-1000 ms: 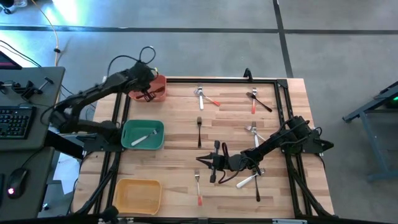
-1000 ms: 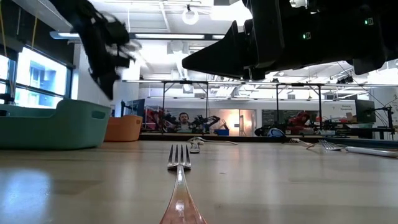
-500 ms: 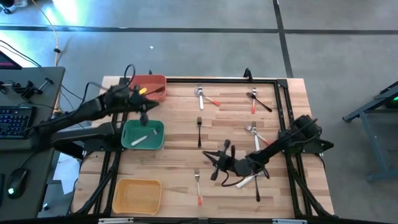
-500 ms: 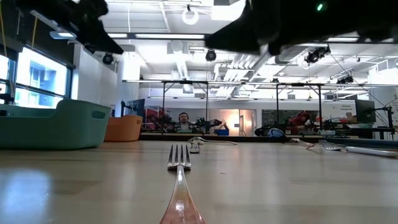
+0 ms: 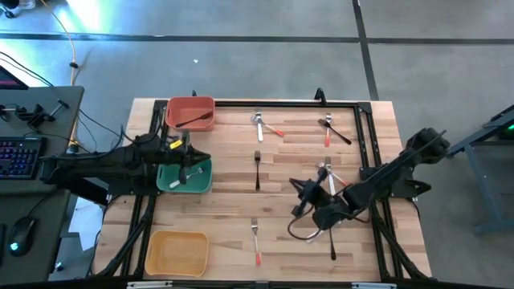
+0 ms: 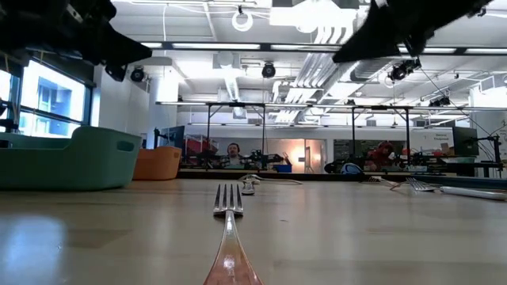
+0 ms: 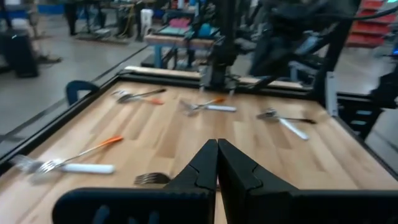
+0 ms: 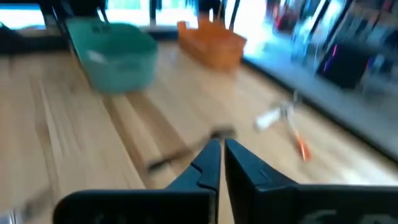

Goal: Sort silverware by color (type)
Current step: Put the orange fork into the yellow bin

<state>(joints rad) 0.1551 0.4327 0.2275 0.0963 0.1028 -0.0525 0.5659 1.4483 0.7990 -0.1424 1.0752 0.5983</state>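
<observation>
The left hand (image 5: 183,147), fingers pressed together and empty, hangs over the green bin (image 5: 163,184), where one white-handled piece lies; a black piece sits in the red bin (image 5: 189,103) beyond it. A second ago it was at the red bin, so a drop looks done. The right hand (image 5: 303,195), also closed and empty, has pulled back toward the desk's (image 5: 233,185) right side. Next comes reaching for the silverware (image 5: 257,158) right of the green bin.

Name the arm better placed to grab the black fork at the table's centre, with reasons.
Right. The right gripper hovers near the black fork; the left gripper sits over the green bin, farther off.
</observation>
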